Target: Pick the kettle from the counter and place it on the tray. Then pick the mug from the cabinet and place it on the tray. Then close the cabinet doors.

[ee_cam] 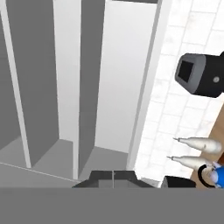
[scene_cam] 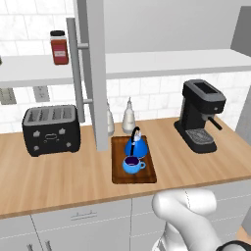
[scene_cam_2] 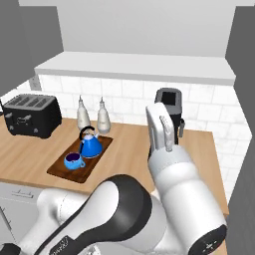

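1. Tray (scene_cam: 117, 175) lies flat on the wooden surface (scene_cam: 59, 171), holding both the kettle (scene_cam: 137, 146) and the mug (scene_cam: 131, 164); the kettle stands upright at the far end, the mug just in front of it, its dark purple inside facing up
2. Cabinet (scene_cam: 166, 29) on the wall stands open, its white shelf (scene_cam: 171, 62) bare where it shows above the tray
3. One grey cabinet door (scene_cam: 96, 73) swings out edge-on over the surface, its lower end just left of the tray's far left corner, with its long silver bar handle (scene_cam: 75, 68) on the left side
4. Two white pointed bottles (scene_cam: 129, 116) stand by the tiled wall right behind the tray, one partly hidden by the door
5. Black toaster (scene_cam: 51, 129) sits to the left of the tray, black coffee machine (scene_cam: 200, 113) well to the right
6. Red jar (scene_cam: 59, 47) with a dark lid stands on the open shelf at the left
7. Claw (ee_cam: 113, 175) has its tips pressed together, holding nothing, and points at the grey panels and pale inner wall of the cabinet in the hand view
8. Pale drawer fronts (scene_cam: 83, 218) run below the surface edge
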{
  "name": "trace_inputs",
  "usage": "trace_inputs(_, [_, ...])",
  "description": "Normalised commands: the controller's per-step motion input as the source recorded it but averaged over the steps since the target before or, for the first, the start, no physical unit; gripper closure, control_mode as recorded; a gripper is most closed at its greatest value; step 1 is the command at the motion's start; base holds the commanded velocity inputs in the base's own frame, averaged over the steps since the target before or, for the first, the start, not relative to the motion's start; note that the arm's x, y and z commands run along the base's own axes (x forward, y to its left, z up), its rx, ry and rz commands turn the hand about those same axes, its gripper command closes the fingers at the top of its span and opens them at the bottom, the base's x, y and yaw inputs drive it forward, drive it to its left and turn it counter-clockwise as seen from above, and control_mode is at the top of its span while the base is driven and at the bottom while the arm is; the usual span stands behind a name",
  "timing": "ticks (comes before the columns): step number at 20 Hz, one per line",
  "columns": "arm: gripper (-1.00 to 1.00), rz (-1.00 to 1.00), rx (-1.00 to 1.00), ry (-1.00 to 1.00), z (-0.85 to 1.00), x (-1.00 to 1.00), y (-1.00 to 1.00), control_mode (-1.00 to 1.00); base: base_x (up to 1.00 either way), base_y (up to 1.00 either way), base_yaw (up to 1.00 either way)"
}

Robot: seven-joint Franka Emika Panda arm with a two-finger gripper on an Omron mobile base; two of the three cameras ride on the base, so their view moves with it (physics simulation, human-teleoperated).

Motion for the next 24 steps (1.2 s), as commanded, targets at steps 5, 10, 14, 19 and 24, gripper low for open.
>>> trace_inputs(5, [1.00,-0.07,0.08,-0.03,0.06,-0.24,-0.28,-1.00,0.00,0.00,0.00])
trace_inputs(10, [1.00,-0.16,0.06,-0.01,0.09,-0.18,-0.38,-1.00,0.00,0.00,0.00])
trace_inputs(14, [1.00,-0.20,0.05,-0.01,0.06,-0.26,-0.29,-1.00,0.00,0.00,0.00])
trace_inputs(19, [1.00,-0.05,0.03,-0.01,0.00,-0.40,-0.28,-1.00,0.00,0.00,0.00])
trace_inputs(24, [1.00,0.00,0.12,-0.07,0.01,-0.39,-0.30,-1.00,0.00,0.00,0.00])
